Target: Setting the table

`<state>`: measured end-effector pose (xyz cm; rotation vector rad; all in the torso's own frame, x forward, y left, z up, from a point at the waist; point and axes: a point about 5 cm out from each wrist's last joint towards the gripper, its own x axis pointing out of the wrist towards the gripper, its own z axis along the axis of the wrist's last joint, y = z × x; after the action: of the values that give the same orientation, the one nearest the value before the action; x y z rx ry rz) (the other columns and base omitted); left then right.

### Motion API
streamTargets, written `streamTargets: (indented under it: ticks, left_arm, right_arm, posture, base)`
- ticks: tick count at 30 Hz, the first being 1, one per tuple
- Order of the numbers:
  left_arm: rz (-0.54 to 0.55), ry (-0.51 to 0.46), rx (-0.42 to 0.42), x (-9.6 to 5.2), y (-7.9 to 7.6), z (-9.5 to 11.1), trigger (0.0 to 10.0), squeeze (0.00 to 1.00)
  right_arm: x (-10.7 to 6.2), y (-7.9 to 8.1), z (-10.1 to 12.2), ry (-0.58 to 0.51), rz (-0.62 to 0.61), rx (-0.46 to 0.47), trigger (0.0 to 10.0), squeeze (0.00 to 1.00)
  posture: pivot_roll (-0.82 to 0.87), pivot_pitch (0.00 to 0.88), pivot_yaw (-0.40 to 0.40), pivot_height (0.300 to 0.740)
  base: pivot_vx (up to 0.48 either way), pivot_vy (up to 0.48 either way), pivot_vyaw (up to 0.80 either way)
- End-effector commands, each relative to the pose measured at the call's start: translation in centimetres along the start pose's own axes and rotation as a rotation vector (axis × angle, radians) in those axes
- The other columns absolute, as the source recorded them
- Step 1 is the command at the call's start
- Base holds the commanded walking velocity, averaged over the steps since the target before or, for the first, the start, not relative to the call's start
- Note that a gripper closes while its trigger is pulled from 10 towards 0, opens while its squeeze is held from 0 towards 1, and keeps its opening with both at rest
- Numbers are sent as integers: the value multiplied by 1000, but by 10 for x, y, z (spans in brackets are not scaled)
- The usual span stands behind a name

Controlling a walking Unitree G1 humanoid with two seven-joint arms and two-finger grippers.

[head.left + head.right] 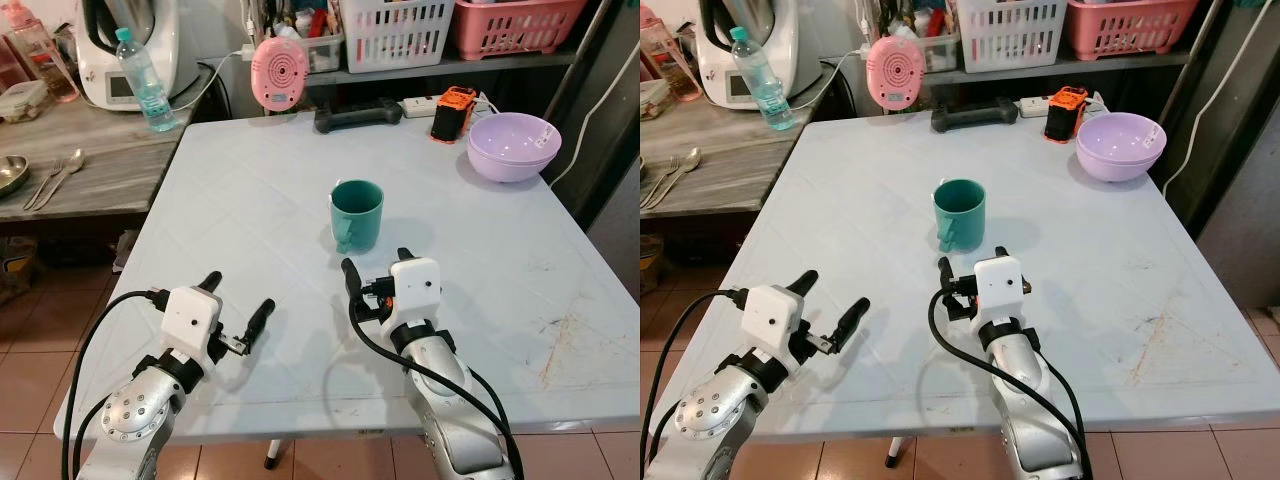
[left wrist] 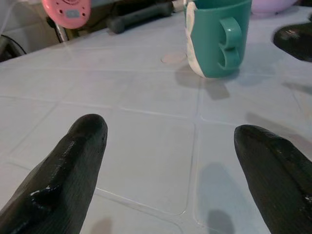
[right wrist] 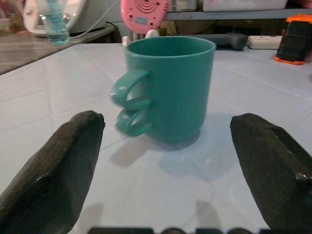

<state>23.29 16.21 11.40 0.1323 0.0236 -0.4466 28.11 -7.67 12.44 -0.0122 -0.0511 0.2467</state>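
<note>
Pale grey and nearly bare, the table (image 1: 250, 200) takes up most of both eye views, with a wooden counter (image 1: 90, 170) at the upper left of the frame and a cluttered shelf along the top. Low and right of centre, the right gripper (image 1: 375, 268) hovers well above the tabletop with its two black fingers spread apart and nothing between them; the green mug (image 1: 357, 214) stands upright near it, just past the fingertips, apart from them. At the lower left of the frame the left gripper (image 1: 238, 305) also has its fingers parted and empty, with the mug well off to its right. Further out, at the upper right of the frame, purple bowls (image 1: 514, 146) sit nested beside an orange and black box (image 1: 454, 113); a fork and spoon (image 1: 55, 178) lie on the counter.

By my reading, the setting is barely begun: the mug looks placed near the middle, while the bowls and the cutlery wait away from any place setting.

Looking along the fingers, the right wrist view shows the mug's handle (image 3: 130, 108) turned to one side and the mug framed squarely between the fingers, which the eye views leave unclear. Conversely, the eye views take in the bowls and cutlery
</note>
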Motion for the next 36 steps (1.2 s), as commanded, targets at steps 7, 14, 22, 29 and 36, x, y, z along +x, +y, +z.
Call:
streamTargets:
  ticks: [7,14,22,29,36]
  left_arm:
    - [-32,23,13,-7,1,4,10000,0]
    - [-31,24,4,-10,-5,7,10000,0]
    - [-27,21,-6,-13,-9,11,10000,0]
    - [-31,18,-12,-12,-10,14,10000,0]
    - [-31,20,-16,-10,-9,14,10000,0]
  right_arm:
    - [28,48,19,-11,73,176,10000,0]
    - [39,73,32,-2,160,258,10000,0]
    - [37,69,29,4,171,219,10000,0]
    - [33,66,32,-16,179,162,10000,0]
    - [23,68,42,-110,243,74,10000,0]
  posture:
    - [133,149,124,740]
    - [153,151,111,740]
    - [146,153,105,740]
    - [144,151,104,740]
    - [150,148,104,740]
  base:
    - [0,0,0]
    - [0,0,0]
    - [0,0,0]
    - [0,0,0]
    - [0,0,0]
